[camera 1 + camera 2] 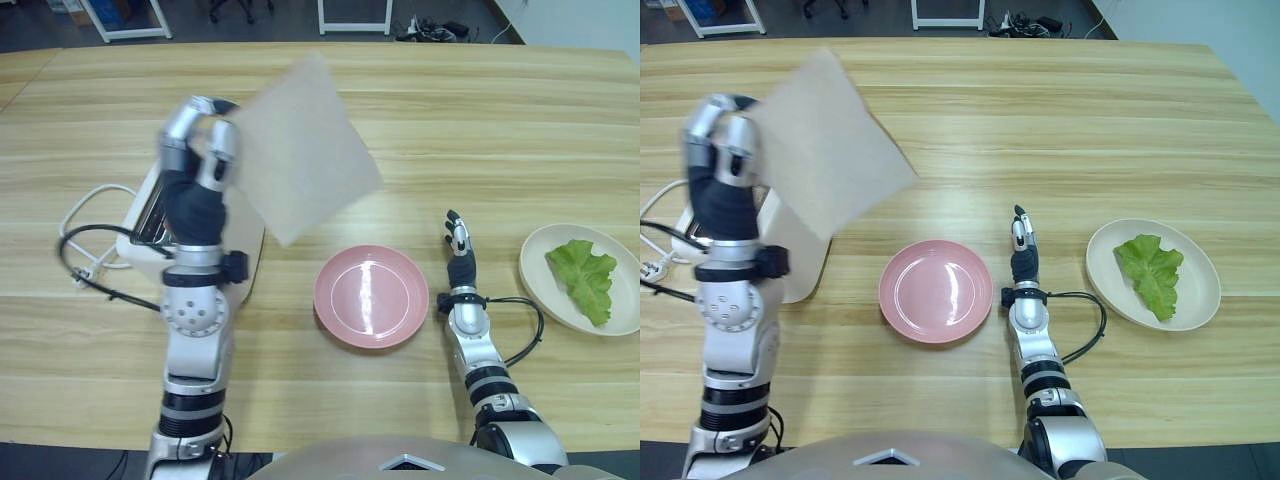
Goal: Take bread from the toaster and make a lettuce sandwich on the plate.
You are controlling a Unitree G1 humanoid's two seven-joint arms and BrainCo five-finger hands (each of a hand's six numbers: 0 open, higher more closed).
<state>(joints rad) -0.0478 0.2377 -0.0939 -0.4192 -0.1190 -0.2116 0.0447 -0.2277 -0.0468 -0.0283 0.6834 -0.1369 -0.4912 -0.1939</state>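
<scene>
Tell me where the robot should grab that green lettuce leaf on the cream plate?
Probably pinch the crinkly green lettuce leaf at its wider, ruffled far end, from above: it lies flat in the shallow round cream plate, so no sideways grip fits. The right hand stands nearest.

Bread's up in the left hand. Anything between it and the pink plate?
Nothing visible: only bare table lies between the bread in the left hand and the empty pink plate. The right hand is right of it.
</scene>
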